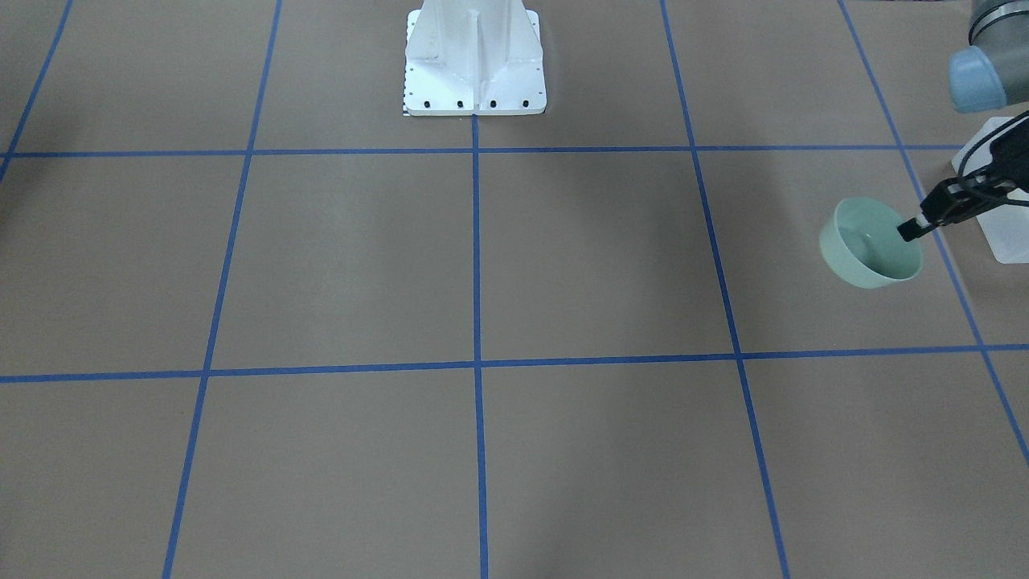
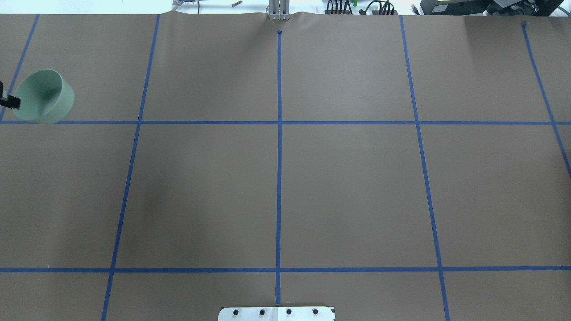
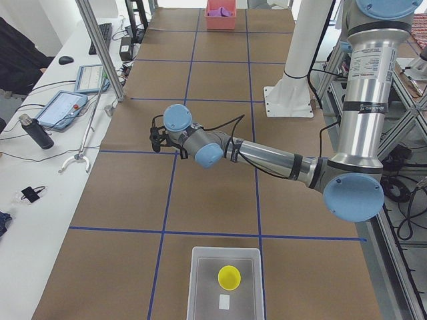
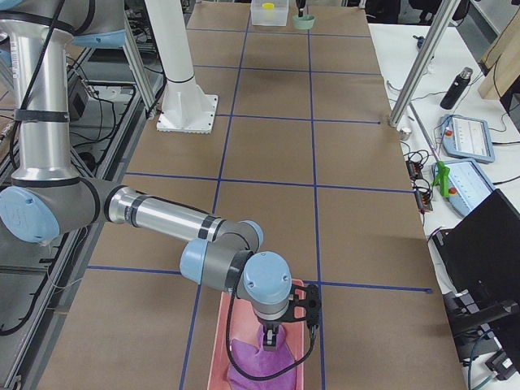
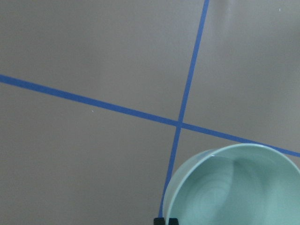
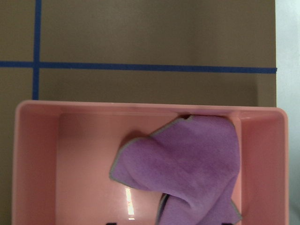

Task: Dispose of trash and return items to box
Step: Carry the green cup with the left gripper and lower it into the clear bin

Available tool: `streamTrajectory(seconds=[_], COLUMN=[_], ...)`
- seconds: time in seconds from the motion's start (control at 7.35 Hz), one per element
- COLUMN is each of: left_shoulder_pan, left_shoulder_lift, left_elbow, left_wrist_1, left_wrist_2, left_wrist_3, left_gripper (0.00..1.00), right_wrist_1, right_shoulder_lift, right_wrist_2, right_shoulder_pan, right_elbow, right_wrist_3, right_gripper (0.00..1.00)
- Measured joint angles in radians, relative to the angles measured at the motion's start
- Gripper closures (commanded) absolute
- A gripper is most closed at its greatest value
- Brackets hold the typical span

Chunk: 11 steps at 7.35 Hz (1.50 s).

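Note:
My left gripper [image 1: 912, 229] is shut on the rim of the pale mint-green bowl [image 1: 872, 245] and holds it tilted above the table; both show at the overhead view's left edge [image 2: 9, 102], the bowl [image 2: 44, 96] beside it. The left wrist view shows the bowl [image 5: 234, 187] and my fingertips [image 5: 160, 221] on its rim. The frosted-white box [image 3: 200, 293] stands at the table's end with the yellow cup [image 3: 229, 277] inside. My right gripper [image 4: 270, 337] is open above a pink bin [image 4: 218, 357] and the purple cloth [image 6: 187, 159], holding nothing.
The white robot base [image 1: 474, 64] stands at the table's middle. A small white piece [image 3: 225, 301] lies in the box beside the cup. Tablets, a bottle and cables lie on the side bench [image 3: 60, 107]. A metal post [image 3: 100, 47] stands near it.

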Motion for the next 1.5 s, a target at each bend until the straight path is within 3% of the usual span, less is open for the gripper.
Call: streamTrajectory(seconds=[0.41,0.68,0.95,1.22,1.5], left_shoulder_pan=[-0.205,-0.355,-0.527,-0.605,-0.617], left_shoulder_lift=[0.148,0.207,0.200,0.186,0.157], left_elbow=[0.020,0.047,0.116,0.229,0.426], left_wrist_1=[0.088,0.295,0.495,0.518,0.364], left_wrist_2=[0.018,0.120,0.201,0.223,0.240], left_wrist_3=[0.357,0.610,0.831,0.928,0.949], left_gripper=[1.00,1.00,1.00,1.00,1.00], right_wrist_1=[-0.074,-0.147,-0.184,-0.189,-0.189], right_shoulder_lift=[-0.005,-0.006,-0.007,-0.005,-0.004], right_wrist_2=[0.064,0.069,0.071,0.070,0.069], right_shoulder_pan=[-0.090,-0.177,-0.253,-0.329,-0.376], right_elbow=[0.193,0.345,0.442,0.506,0.544], right_wrist_3=[0.176,0.322,0.423,0.539,0.604], right_gripper=[0.00,0.00,0.00,0.00,0.00])
